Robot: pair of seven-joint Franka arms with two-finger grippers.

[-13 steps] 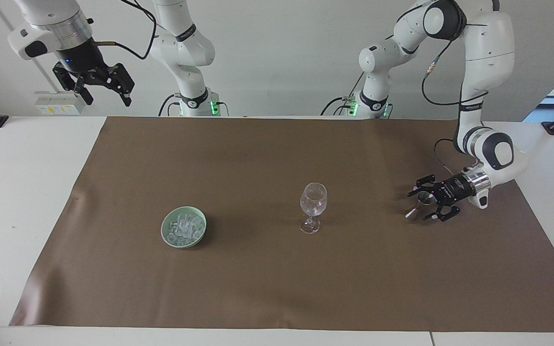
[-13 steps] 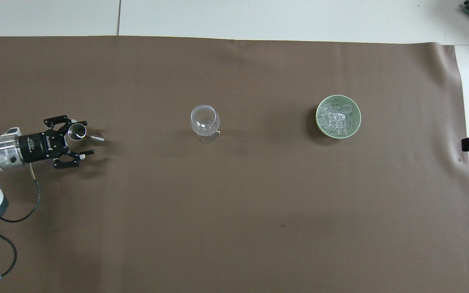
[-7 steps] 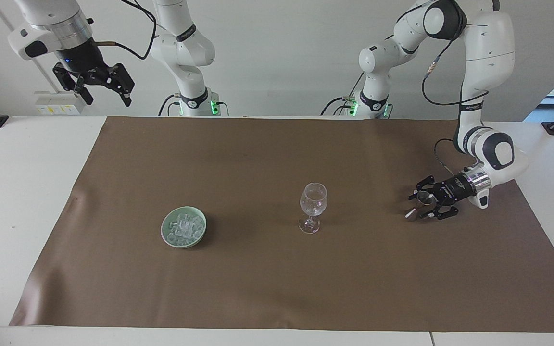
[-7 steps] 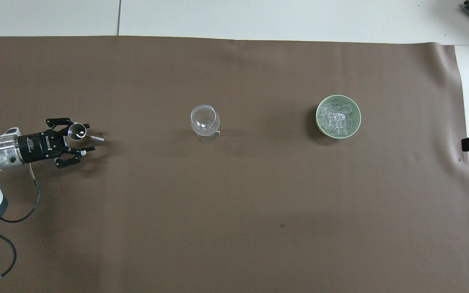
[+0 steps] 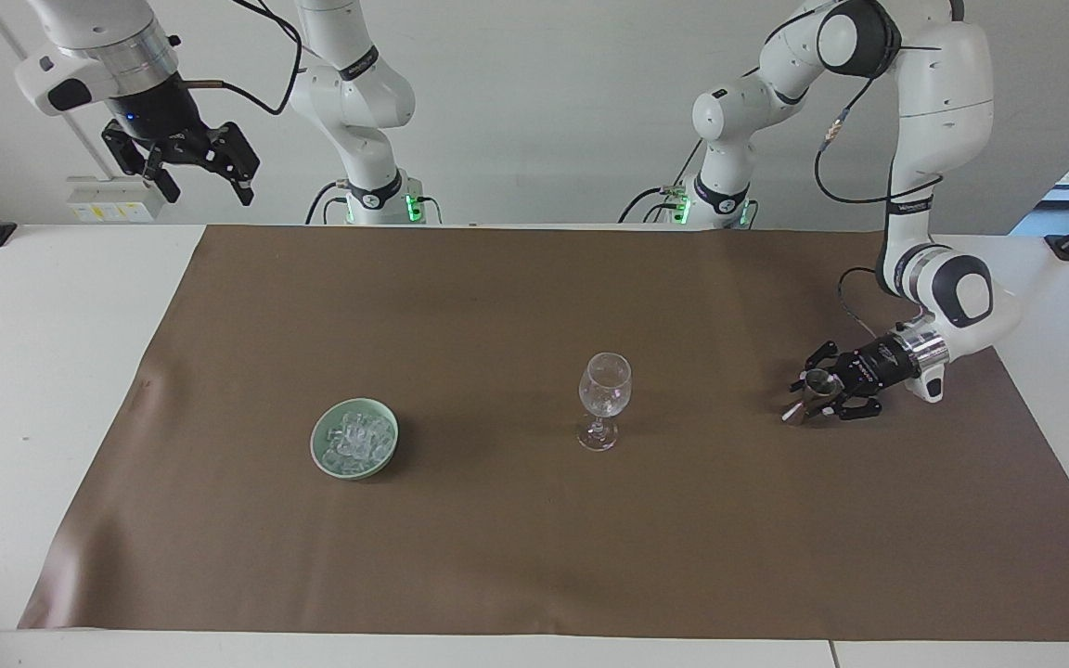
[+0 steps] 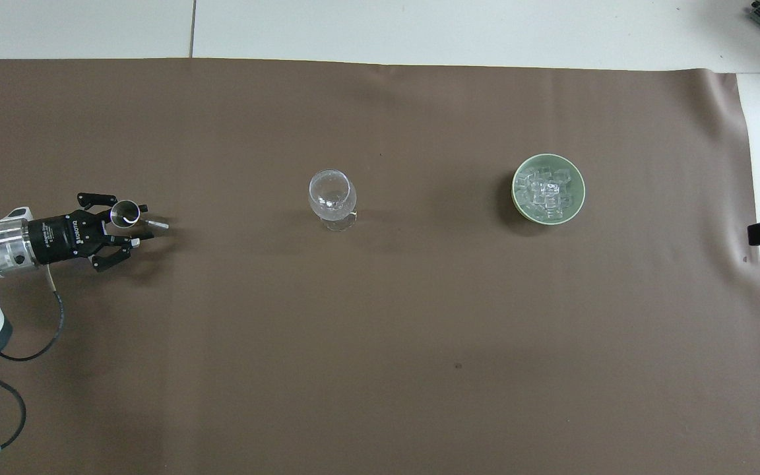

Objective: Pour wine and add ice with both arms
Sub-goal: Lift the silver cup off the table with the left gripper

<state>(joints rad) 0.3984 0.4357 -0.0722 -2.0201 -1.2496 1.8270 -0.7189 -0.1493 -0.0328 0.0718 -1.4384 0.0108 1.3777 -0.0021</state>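
Overhead view puts the left arm's black two-fingered pincer [image 6: 130,227] low at its own end of the brown-covered worktop [image 6: 380,369], lying nearly flat with its jaws drawn in around a small shiny metal measuring cup, hourglass-shaped [image 6: 130,216]; whether they are truly pinching it or only flanking it I cannot tell; the cup stands a bit tilted, its open mouth up, its other end on the cloth. I'd judge that little cup light and rigid but slick, so the waist between the two cones is the place to take it, squarely, or it will twist out when tipped; whether it holds any liquid I cannot make out.

Toward the middle of the cloth stands a clear stemmed wine glass [image 6: 332,194], upright and well apart from the cup; thin and breakable by the look of it, top-heavy on its narrow foot, better poured into than nudged.

On toward the right arm's end sits a pale green round bowl [image 6: 579,198] with the heap of small clear glassy ice chunks [image 6: 545,191] in it; those should be slippery and small, best pinched one at a time.

From the facing view the right arm's black pincer [image 5: 203,181] waits spread wide, empty, high above the worktop's corner.
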